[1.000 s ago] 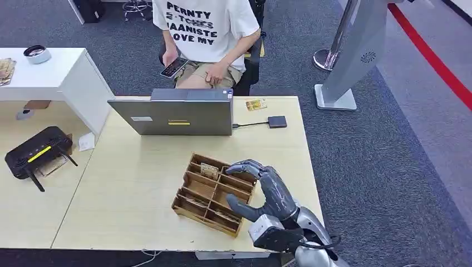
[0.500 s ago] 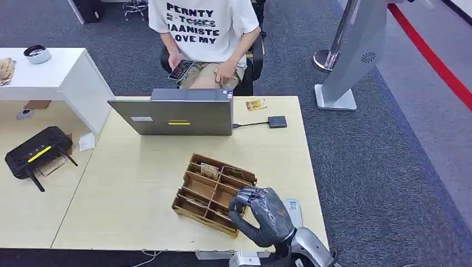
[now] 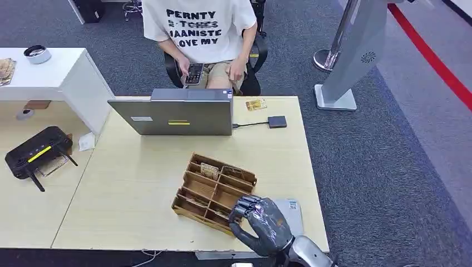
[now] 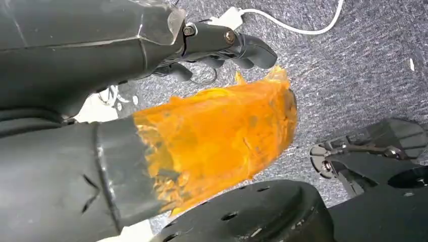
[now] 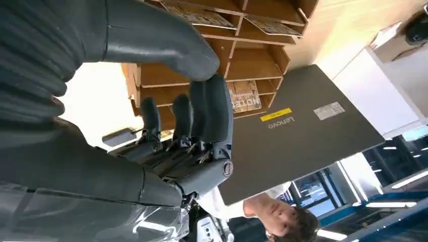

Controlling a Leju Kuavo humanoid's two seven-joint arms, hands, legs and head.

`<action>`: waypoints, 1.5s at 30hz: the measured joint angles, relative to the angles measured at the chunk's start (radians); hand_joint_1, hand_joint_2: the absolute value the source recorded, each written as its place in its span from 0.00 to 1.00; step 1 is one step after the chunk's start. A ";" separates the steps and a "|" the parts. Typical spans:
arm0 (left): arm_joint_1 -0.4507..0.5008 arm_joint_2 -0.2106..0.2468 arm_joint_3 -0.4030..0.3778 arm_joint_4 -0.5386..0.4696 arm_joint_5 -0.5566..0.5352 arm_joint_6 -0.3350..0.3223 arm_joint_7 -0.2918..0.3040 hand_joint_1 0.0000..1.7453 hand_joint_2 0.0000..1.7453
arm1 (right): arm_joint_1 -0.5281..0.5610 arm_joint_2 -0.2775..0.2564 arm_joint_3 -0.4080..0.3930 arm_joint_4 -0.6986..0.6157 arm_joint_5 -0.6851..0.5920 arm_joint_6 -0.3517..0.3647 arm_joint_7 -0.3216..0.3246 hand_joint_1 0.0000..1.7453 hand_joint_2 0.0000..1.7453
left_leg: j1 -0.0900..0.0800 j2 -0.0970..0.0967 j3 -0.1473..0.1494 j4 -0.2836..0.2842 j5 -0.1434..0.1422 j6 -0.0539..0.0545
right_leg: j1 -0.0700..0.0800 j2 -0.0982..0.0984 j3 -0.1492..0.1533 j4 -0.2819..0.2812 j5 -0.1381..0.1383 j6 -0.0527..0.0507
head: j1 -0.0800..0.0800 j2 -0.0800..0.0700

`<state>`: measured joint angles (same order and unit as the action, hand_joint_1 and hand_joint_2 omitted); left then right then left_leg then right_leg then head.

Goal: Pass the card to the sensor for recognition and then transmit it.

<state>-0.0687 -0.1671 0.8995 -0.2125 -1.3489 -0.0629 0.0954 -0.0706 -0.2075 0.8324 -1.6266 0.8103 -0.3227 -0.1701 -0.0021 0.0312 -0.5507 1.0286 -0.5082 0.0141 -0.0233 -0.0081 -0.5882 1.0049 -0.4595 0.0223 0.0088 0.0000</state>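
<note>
Right hand [image 3: 260, 219]: fingers curled, nothing visibly held, beside compartmented wooden card tray [image 3: 214, 192]; a card is best pinched by its edge.

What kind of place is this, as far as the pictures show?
Probably an office or a reception desk. An open laptop stands on a pale desk, a person sits behind it on an office chair, and grey carpet covers the floor.
</note>
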 joint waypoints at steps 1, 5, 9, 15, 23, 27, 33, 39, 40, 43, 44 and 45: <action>0.000 0.000 0.000 0.000 0.000 0.000 0.000 0.00 0.00 | -0.002 -0.001 0.005 0.005 0.003 -0.004 0.001 0.69 1.00 | 0.000 0.000 0.000 0.000 0.000 0.000 | 0.000 0.000 0.000 0.000 0.000 0.000 | 0.000 0.000; 0.000 0.000 0.000 0.000 -0.002 0.001 0.000 0.00 0.00 | -0.012 -0.005 0.016 0.023 0.021 -0.022 0.016 0.78 1.00 | 0.000 0.000 0.000 0.000 0.000 0.000 | 0.000 0.000 0.000 0.000 0.000 0.000 | 0.000 0.000; 0.000 0.000 0.000 0.000 -0.004 0.001 0.000 0.00 0.00 | -0.018 -0.006 0.026 0.040 0.031 -0.027 0.025 0.76 1.00 | 0.000 0.000 0.000 0.000 0.000 0.000 | 0.000 0.000 0.000 0.000 0.000 0.000 | 0.000 0.000; 0.000 0.000 0.000 0.000 -0.006 0.001 0.000 0.00 0.00 | -0.032 -0.007 0.035 0.065 0.033 -0.029 0.031 0.72 1.00 | 0.000 0.000 0.000 0.000 0.000 0.000 | 0.000 0.000 0.000 0.000 0.000 0.000 | 0.000 0.000; 0.000 0.000 0.000 0.000 -0.010 0.000 -0.002 0.00 0.00 | -0.053 -0.006 0.051 0.090 0.029 -0.027 0.034 0.58 1.00 | 0.000 0.000 0.000 0.000 0.000 0.000 | 0.000 0.000 0.000 0.000 0.000 0.000 | 0.000 0.000; 0.000 0.000 0.000 0.000 -0.014 0.000 -0.002 0.00 0.00 | -0.068 -0.005 0.062 0.100 0.018 -0.023 0.036 0.58 1.00 | 0.000 0.000 0.000 0.000 0.000 0.000 | 0.000 0.000 0.000 0.000 0.000 0.000 | 0.000 0.000; 0.000 0.000 0.000 0.000 -0.016 -0.001 -0.002 0.00 0.00 | -0.087 0.000 0.082 0.109 0.005 -0.020 0.042 0.52 1.00 | 0.000 0.000 0.000 0.000 0.000 0.000 | 0.000 0.000 0.000 0.000 0.000 0.000 | 0.000 0.000; 0.000 0.000 0.000 0.000 -0.018 -0.002 -0.003 0.00 0.00 | -0.111 0.005 0.104 0.115 -0.021 -0.010 0.042 0.51 1.00 | 0.000 0.000 0.000 0.000 0.000 0.000 | 0.000 0.000 0.000 0.000 0.000 0.000 | 0.000 0.000; 0.000 0.000 0.000 0.000 -0.018 -0.002 -0.003 0.00 0.00 | -0.114 0.005 0.108 0.115 -0.027 -0.005 0.042 0.51 1.00 | 0.000 0.000 0.000 0.000 0.000 0.000 | 0.000 0.000 0.000 0.000 0.000 0.000 | 0.000 0.000; 0.000 0.000 0.000 0.000 -0.018 -0.003 -0.003 0.00 0.00 | -0.121 0.007 0.112 0.115 -0.046 0.006 0.040 0.54 1.00 | 0.000 0.000 0.000 0.000 0.000 0.000 | 0.000 0.000 0.000 0.000 0.000 0.000 | 0.000 0.000; 0.000 0.000 0.000 0.000 -0.018 -0.003 -0.003 0.00 0.00 | -0.124 0.008 0.116 0.115 -0.054 0.013 0.038 0.57 1.00 | 0.000 0.000 0.000 0.000 0.000 0.000 | 0.000 0.000 0.000 0.000 0.000 0.000 | 0.000 0.000; 0.000 0.000 0.000 0.000 -0.018 -0.003 -0.004 0.00 0.00 | -0.126 0.008 0.119 0.115 -0.063 0.020 0.033 0.53 1.00 | 0.000 0.000 0.000 0.000 0.000 0.000 | 0.000 0.000 0.000 0.000 0.000 0.000 | 0.000 0.000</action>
<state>-0.0692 -0.1671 0.8995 -0.2125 -1.3664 -0.0656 0.0912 -0.1963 -0.1995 0.9517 -1.5118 0.7477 -0.3029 -0.1369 -0.0021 0.0311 -0.5508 1.0286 -0.5082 0.0141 -0.0233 -0.0082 -0.5882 1.0049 -0.4595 0.0223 0.0088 0.0000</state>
